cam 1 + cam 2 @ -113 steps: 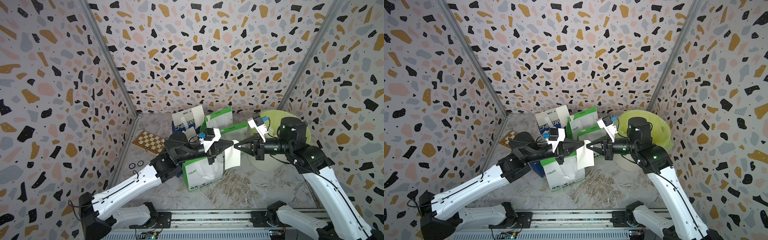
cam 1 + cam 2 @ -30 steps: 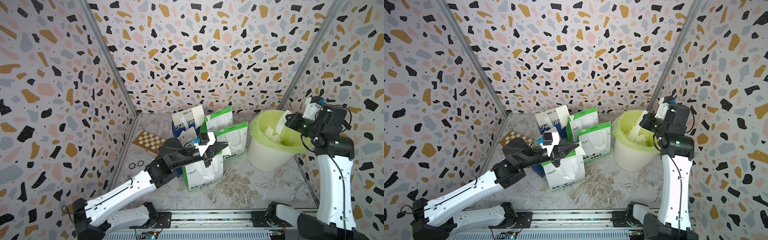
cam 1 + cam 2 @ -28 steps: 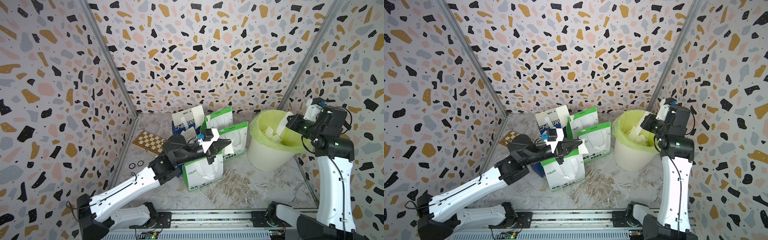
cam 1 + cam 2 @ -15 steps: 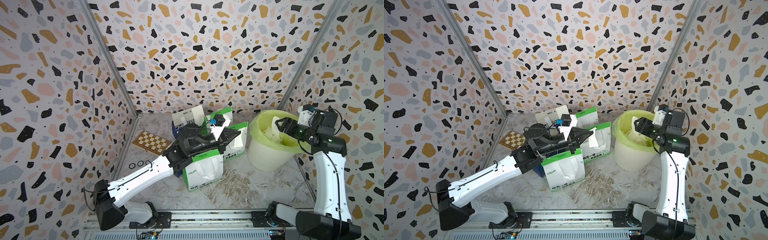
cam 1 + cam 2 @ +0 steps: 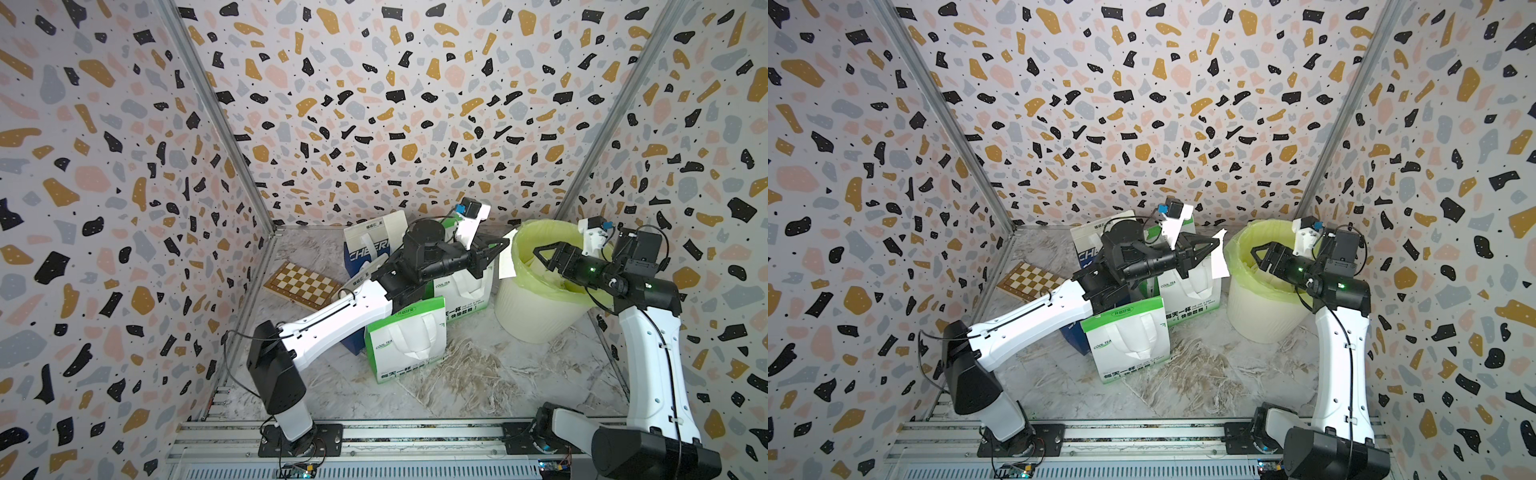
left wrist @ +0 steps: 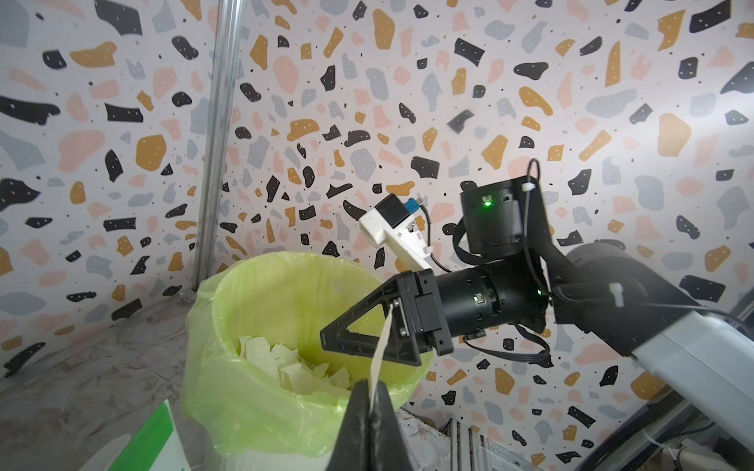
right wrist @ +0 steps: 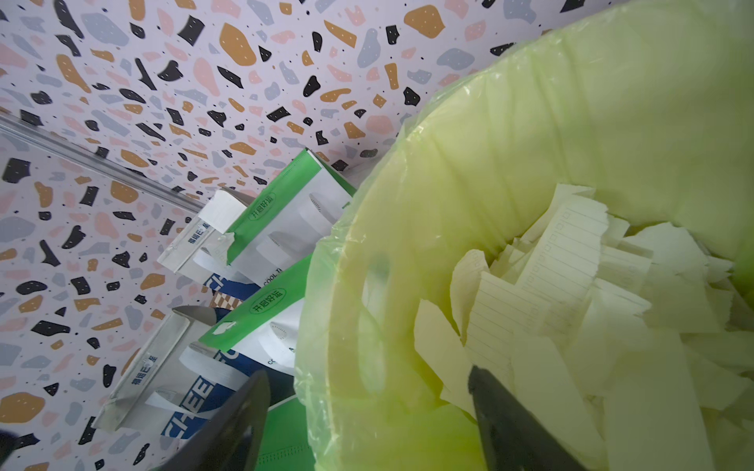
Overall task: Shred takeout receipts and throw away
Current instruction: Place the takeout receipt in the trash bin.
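Left tool (image 5: 1212, 244) clamps a thin cream paper receipt (image 5: 1219, 262) at the green-lined white bin (image 5: 1258, 307) rim; dropped now, it may miss. Right tool (image 5: 1258, 252) stands apart.

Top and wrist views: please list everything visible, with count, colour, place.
Green-and-white paper bags: three, standing mid-floor.
Blue-and-white paper bags: two, beside and behind the green ones.
Chessboard: one, brown and cream, flat on the robot's left side.
Bin: one, white with yellow-green liner, on the robot's right side.
Torn receipt pieces: many, cream, in the bin.
Receipt piece: one, cream, beside the bin rim.
Left end effector: black, shut on the receipt piece.
Right end effector: black, open, over the bin.
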### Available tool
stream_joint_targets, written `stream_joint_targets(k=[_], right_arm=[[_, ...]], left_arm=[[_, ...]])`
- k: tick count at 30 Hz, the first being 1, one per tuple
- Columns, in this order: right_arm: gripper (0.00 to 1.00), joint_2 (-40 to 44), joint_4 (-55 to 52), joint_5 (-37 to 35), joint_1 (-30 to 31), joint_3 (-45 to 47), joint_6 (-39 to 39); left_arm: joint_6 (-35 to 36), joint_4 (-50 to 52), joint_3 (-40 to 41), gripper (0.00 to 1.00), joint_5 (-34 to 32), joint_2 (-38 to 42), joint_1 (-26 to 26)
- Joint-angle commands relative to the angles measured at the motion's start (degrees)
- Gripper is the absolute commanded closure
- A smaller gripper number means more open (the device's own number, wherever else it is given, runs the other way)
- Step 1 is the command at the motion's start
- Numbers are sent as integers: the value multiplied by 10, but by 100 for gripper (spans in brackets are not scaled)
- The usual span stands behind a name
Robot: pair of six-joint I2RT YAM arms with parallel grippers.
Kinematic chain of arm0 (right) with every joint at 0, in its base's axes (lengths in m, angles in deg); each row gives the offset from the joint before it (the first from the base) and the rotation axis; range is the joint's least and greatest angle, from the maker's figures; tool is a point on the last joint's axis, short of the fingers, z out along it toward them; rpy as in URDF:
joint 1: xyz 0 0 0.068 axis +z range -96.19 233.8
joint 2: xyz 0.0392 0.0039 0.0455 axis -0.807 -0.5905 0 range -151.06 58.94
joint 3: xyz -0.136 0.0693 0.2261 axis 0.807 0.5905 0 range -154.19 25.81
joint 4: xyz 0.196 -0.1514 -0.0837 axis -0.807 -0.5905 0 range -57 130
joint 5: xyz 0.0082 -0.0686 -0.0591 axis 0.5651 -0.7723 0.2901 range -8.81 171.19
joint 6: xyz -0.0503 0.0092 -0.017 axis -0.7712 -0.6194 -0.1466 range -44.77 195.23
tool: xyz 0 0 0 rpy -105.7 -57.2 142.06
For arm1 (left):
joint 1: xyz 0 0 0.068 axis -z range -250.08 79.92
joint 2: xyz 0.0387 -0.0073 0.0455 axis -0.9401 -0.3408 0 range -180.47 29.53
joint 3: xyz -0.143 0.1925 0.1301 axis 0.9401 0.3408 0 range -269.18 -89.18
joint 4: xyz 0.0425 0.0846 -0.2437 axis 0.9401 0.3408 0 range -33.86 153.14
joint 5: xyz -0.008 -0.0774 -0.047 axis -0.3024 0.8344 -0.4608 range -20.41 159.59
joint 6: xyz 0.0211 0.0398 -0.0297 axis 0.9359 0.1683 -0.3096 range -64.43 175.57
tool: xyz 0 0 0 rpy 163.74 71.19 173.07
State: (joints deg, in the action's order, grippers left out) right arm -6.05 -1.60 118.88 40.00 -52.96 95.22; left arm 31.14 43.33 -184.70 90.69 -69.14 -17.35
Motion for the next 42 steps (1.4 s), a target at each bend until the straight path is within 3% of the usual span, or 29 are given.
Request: stream_joint_targets(k=[1, 5, 11, 18, 28, 35, 39, 40, 41, 42], right_arm=[[22, 46, 62, 67, 3, -14, 18], [25, 56, 117, 173, 42, -22, 12], [26, 57, 134, 248, 74, -5, -16], [32, 68, 150, 267, 87, 19, -28], [58, 77, 161, 306, 119, 34, -20], [100, 75, 161, 304, 124, 31, -8], [100, 68, 151, 284, 124, 19, 6], [100, 66, 142, 265, 124, 13, 8], [100, 63, 131, 243, 123, 5, 8], [100, 61, 116, 210, 121, -7, 8]], left_arm=[[-64, -2, -33, 100, 31, -32, -4], [-106, -57, -19, 100, 43, -42, -9], [-146, -117, 14, 100, 53, -14, -23], [-183, -163, 52, 100, 65, 18, -33], [-191, -179, 64, 100, 68, 31, -37], [-192, -186, 71, 100, 68, 34, -37], [-178, -174, 70, 100, 71, 39, -36], [-172, -168, 70, 91, 71, 41, -36], [-164, -160, 70, 63, 70, 43, -37], [-155, -149, 69, 22, 70, 47, -39]])
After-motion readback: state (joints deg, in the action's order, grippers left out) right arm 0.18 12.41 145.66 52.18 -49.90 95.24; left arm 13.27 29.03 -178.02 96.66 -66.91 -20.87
